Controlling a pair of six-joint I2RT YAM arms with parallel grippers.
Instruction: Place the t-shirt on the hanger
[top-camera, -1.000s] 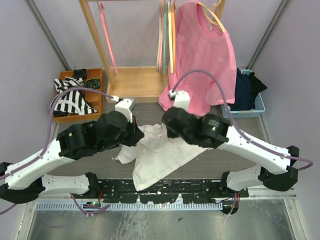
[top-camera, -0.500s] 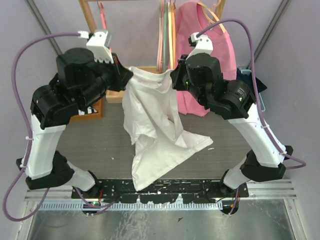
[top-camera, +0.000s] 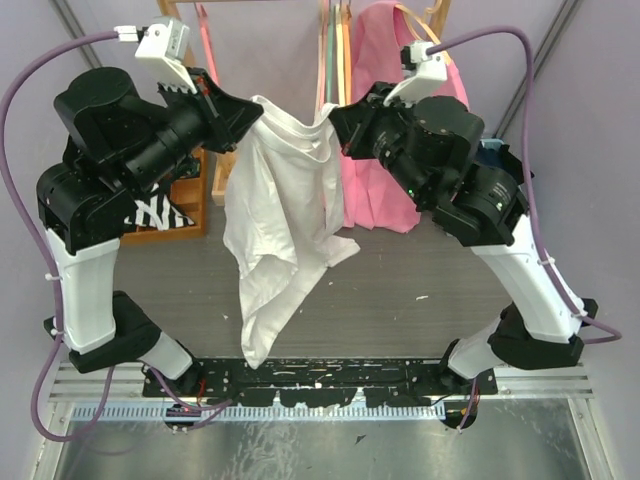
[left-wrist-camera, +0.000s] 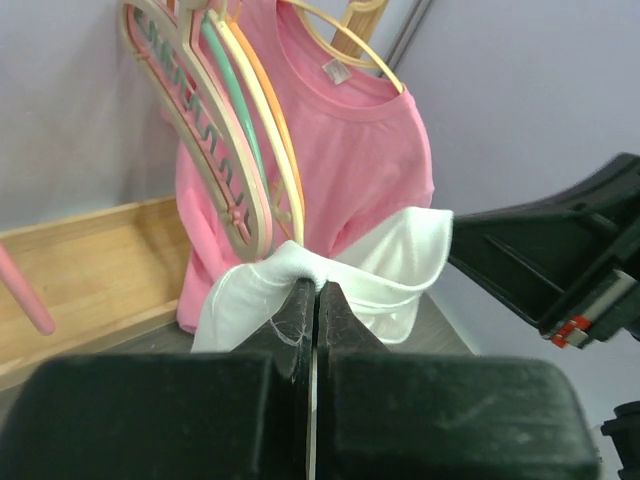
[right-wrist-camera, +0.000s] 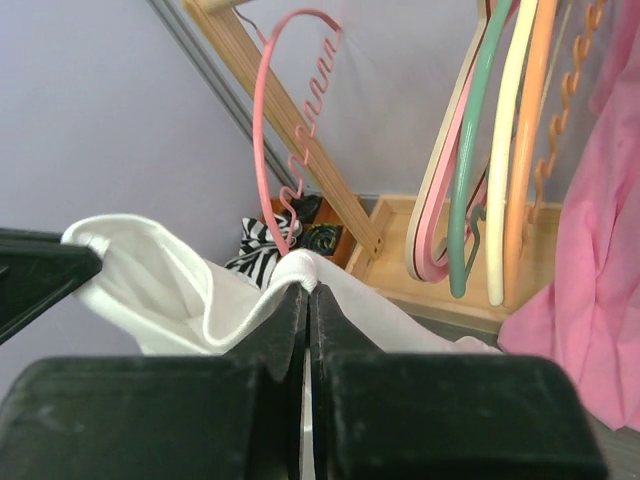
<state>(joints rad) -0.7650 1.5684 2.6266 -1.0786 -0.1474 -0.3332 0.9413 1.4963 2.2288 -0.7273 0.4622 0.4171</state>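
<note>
While both arms held the t-shirt (top-camera: 275, 210) up in the air, none of it was on the hanger (left-wrist-camera: 272, 120), so I judged the task well short of halfway.

What was done: the shirt was off the table (top-camera: 430, 270) at its top end. The left gripper (left-wrist-camera: 316, 290) had its jaws pinched tight on a fold of white cloth at the upper edge, and the right gripper (right-wrist-camera: 307, 290) was clamped on another fold of the same edge. Between the 2 grips the top edge sagged in a shallow curve. The rest of the shirt hung down in loose, twisted folds toward the near edge of the table, left of centre. Whether its lowest tip touched the table I could not tell.

The hanger hung on the wooden rack (top-camera: 190, 70) at the far edge of the table. It sat in a tight bunch with the cream hanger (left-wrist-camera: 290, 190) and the green hanger (left-wrist-camera: 235, 90), just beside the pink t-shirt (top-camera: 385, 150). It lay behind the raised white cloth and apart from it, with no gripper on it.

What was left, as I judged it: the neck opening was not shown spread, and 1 shoulder of the hanger had to go inside the shirt, then the other. With both grippers occupied by cloth, the hanger was likely to be met where it hung, or 1 grip given up to fetch it.
</note>
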